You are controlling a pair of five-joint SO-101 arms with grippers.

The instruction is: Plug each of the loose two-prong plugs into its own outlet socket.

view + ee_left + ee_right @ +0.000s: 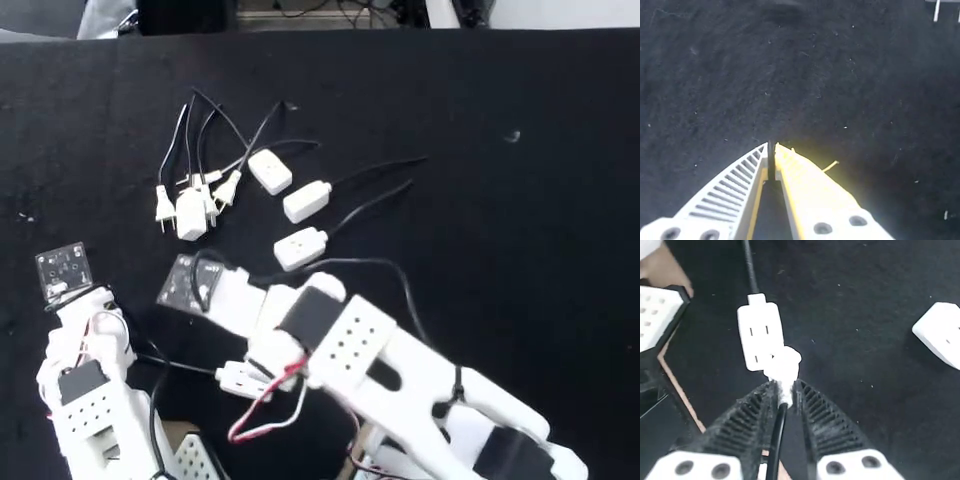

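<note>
Right gripper [785, 389]: clamped on the two-prong plug, one ribbed finger on each side.
Two-prong plug [786, 364]: white, body held above the near end of the outlet socket; prongs hidden.
Plug cord [776, 435]: black, running back between the fingers.
Outlet socket [759, 335]: white, flat on the worktop, slot pairs facing up, black lead [750, 267] at the far end.
Second socket [939, 332]: white, well apart from the first.
Worktop [865, 290]: black cloth.

Soft, even light falls from above on the black table [520, 250], which soaks it up and shows only faint shadows. The white outlet sockets [306, 201] and the nearer arm [400, 370] glare bright against it. In the right wrist view the plug [785, 365] washes out pale, and a warm glow lights one side of the left gripper [771, 146].
</note>
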